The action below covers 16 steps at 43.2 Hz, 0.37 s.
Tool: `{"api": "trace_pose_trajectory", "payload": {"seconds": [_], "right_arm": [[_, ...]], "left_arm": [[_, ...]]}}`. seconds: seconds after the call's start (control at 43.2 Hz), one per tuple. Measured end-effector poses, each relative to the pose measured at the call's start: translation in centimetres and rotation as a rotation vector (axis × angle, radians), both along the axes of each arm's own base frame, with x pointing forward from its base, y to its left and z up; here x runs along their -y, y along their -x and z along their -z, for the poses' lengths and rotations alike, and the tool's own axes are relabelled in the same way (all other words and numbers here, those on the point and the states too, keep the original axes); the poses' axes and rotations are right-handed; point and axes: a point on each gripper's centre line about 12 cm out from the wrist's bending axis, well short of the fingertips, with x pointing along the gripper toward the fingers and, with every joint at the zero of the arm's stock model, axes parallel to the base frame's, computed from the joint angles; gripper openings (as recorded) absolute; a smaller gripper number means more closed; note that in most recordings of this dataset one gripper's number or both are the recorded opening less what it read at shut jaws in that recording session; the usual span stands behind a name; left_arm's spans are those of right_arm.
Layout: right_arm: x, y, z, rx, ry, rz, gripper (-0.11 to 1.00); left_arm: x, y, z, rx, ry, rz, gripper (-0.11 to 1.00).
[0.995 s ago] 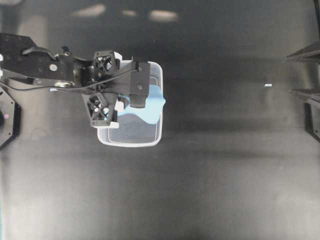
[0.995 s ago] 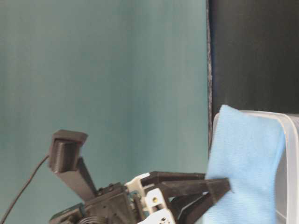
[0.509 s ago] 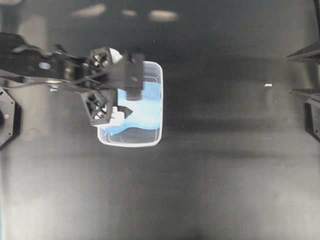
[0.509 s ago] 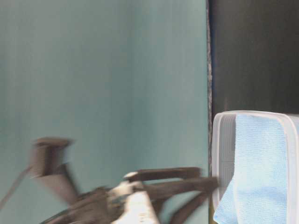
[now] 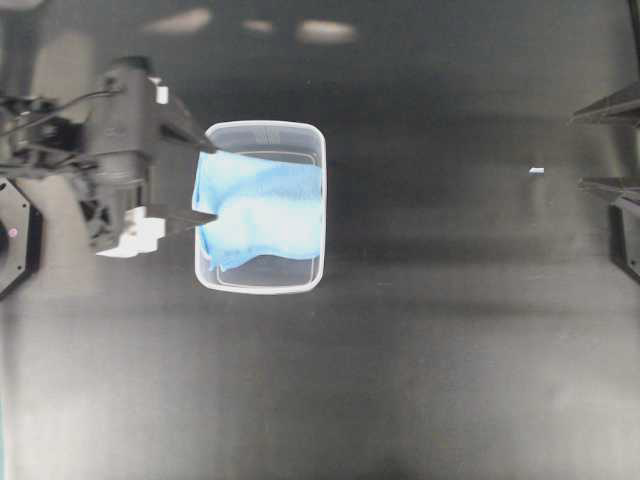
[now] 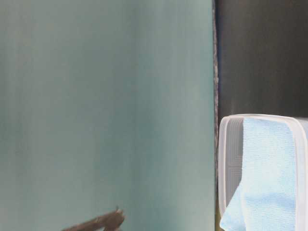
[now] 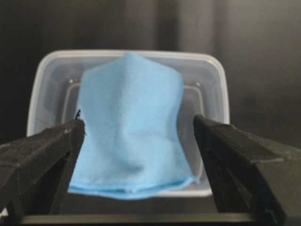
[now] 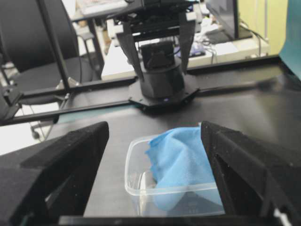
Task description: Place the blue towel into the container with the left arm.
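Note:
The blue towel (image 5: 262, 205) lies crumpled in the clear container (image 5: 300, 287), and its left edge hangs over the container's left rim. My left gripper (image 5: 207, 180) is open and empty just left of the container, its fingertips at that rim. In the left wrist view the towel (image 7: 131, 127) drapes over the container's near rim (image 7: 207, 56) between the open jaws of the left gripper (image 7: 138, 122). My right gripper (image 5: 576, 150) is open and empty at the far right. It faces the container (image 8: 134, 162) and towel (image 8: 181, 150) from a distance.
A small white scrap (image 5: 536, 171) lies on the black table right of centre. The left arm's base (image 8: 162, 77) stands behind the container in the right wrist view. A black mount (image 5: 15, 235) sits at the left edge.
My left gripper opened, let go of the towel and drew back to the left, out of the container. The towel dropped into the container and now rests there.

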Motion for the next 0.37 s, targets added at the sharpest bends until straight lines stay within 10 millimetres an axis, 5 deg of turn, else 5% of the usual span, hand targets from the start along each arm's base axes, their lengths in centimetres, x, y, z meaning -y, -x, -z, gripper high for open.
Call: {"api": "trace_pose_trajectory", "payload": {"seconds": [0.37], "right_arm": [[0.0,0.0,0.6,-0.014,0.001,0.0,0.77]], "left_arm": [[0.2,4.1,-2.7,0.179,-0.002,0.005,0.9]]}}
